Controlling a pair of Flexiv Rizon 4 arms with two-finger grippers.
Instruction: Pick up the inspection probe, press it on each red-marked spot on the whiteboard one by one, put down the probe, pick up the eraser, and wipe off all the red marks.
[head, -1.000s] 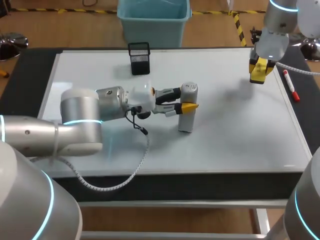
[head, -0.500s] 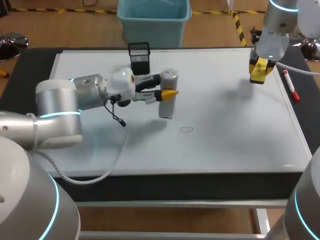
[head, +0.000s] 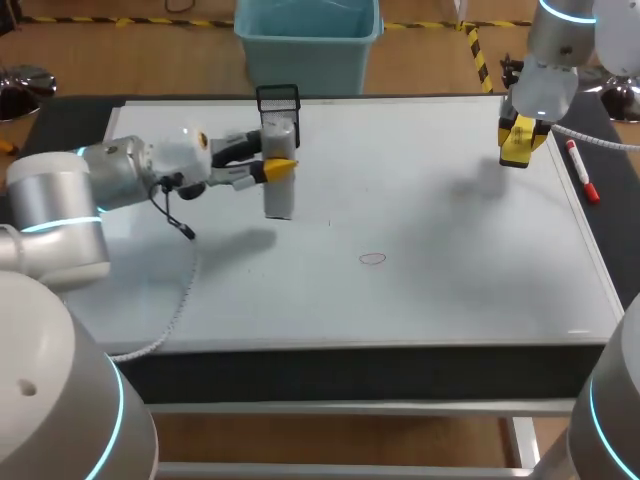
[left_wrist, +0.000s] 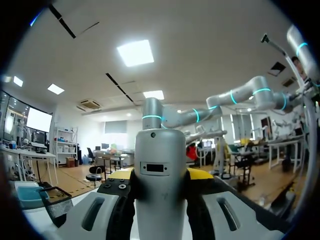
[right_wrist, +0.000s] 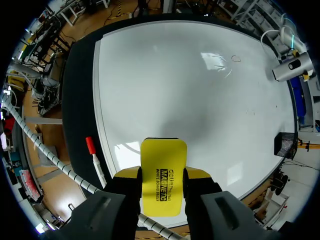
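Both pincers are gripping: the left pincer (head: 274, 160) clamps the inspection probe (head: 279, 200), a stiff, smooth, likely slippery grey cylinder best held mid-body, upright at the whiteboard's (head: 450, 285) ten o'clock, while the right pincer (right_wrist: 162, 176) pinches the light, flat eraser (right_wrist: 163, 155) at two o'clock.

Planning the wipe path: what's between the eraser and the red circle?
Only bare whiteboard lies between the eraser and the red circle, per the head view.
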